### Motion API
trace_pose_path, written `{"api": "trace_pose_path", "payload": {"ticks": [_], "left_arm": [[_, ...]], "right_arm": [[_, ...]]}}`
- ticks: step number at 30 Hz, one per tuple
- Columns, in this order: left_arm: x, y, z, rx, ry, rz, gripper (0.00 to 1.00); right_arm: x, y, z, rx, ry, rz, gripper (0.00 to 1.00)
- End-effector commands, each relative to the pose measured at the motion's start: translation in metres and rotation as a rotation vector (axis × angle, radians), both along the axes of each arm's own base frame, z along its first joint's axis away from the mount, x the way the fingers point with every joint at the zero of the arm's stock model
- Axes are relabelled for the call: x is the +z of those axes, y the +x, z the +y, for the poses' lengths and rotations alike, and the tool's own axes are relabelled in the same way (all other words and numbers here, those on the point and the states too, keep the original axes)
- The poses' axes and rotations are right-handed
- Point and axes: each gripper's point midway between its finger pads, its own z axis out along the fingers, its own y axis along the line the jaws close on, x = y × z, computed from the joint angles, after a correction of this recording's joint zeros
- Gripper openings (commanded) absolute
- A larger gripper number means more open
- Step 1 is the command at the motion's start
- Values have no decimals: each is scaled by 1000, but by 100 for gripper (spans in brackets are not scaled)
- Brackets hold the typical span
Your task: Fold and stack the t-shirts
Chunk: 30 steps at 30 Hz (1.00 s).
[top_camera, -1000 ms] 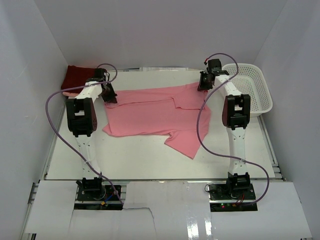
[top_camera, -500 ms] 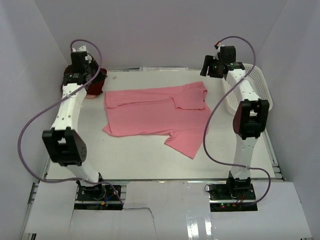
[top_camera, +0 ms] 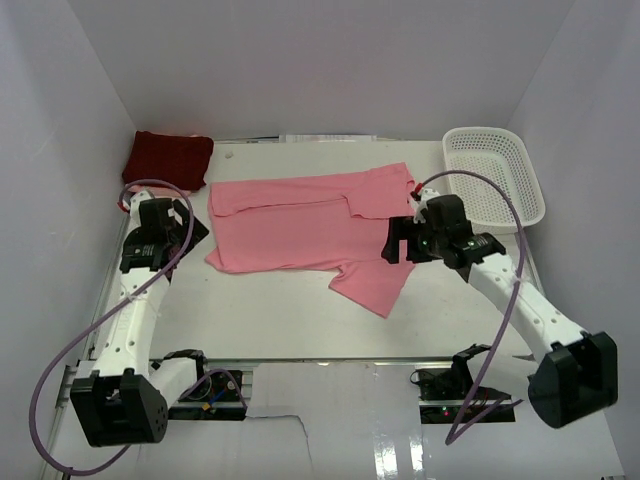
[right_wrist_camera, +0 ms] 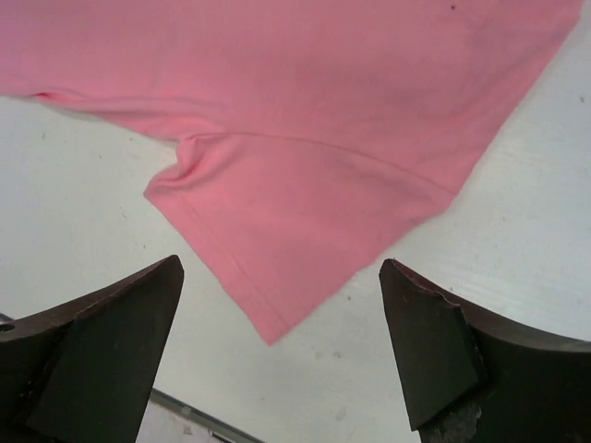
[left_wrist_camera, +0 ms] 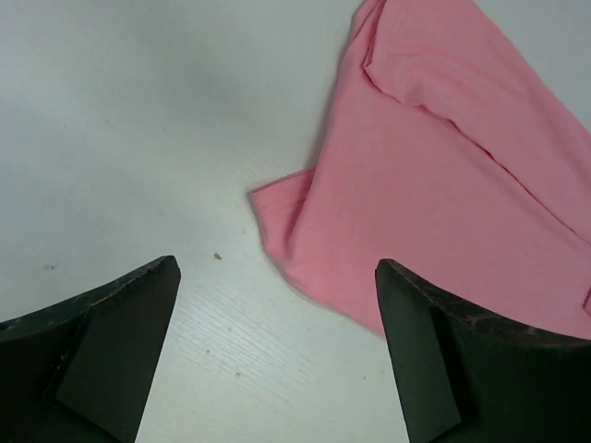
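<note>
Here's the salmon pink t-shirt (top_camera: 310, 225), spread in the middle of the tabletop (top_camera: 270, 320), lying sideways and not yet a tidy rectangle. One layer looks doubled over along its far side, and a sleeve juts out toward the near edge. It sits where both arms can reach it, which suits a two-handed fold. Off in the far left corner rests the dark maroon t-shirt (top_camera: 168, 158), already a neat folded rectangle. My read is that it is parked there as the base of the stack, well apart from the working area so it doesn't get dragged. Now the arms. The left gripper (left_wrist_camera: 277, 268) hovers well above the table just beside the pink shirt's left edge, fingers (left_wrist_camera: 111, 332) spread wide with nothing between them. Its wrist view puts a small folded-under corner of cloth just ahead of the gap. Over on the other side, the right gripper (right_wrist_camera: 280, 268) hangs above that jutting sleeve, fingers released just as wide and holding nothing, with the sleeve's hemmed tip lying right between them in its own view. So each arm is lined up on one end of the garment, which looks like a setup for pinching both ends together and carrying a fold across. The white mesh basket (top_camera: 490, 131) sits at the far right corner, clear of the pink shirt and taking no part for now.
</note>
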Motion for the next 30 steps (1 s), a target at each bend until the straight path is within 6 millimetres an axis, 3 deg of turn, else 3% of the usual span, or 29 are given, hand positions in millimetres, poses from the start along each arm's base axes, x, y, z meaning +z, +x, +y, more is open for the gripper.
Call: {"api": "trace_pose_path", "payload": {"ticks": [1, 7, 11, 15, 17, 18, 23, 30], "left_arm": [[29, -9, 8, 76, -8, -115, 98], [-22, -19, -4, 78, -109, 81, 98], [-42, -14, -9, 85, -192, 99, 98], [-63, -12, -6, 117, -299, 112, 98], [-76, -10, -14, 95, -380, 152, 98], [-86, -10, -10, 116, -400, 183, 98], [-93, -7, 6, 178, -406, 196, 98], [-100, 1, 13, 204, -451, 203, 98]], "right_arm": [[11, -17, -8, -47, 59, -42, 93], [-25, -67, -11, -41, 74, 82, 87], [-42, -81, -19, -64, 49, 110, 81], [-60, -93, -14, -53, 42, 179, 81], [-75, -100, -14, -64, 22, 234, 80], [-80, -103, -11, -54, 36, 251, 76], [-92, -107, 5, -52, 110, 272, 70], [-106, -118, 21, 14, 7, 288, 70]]}}
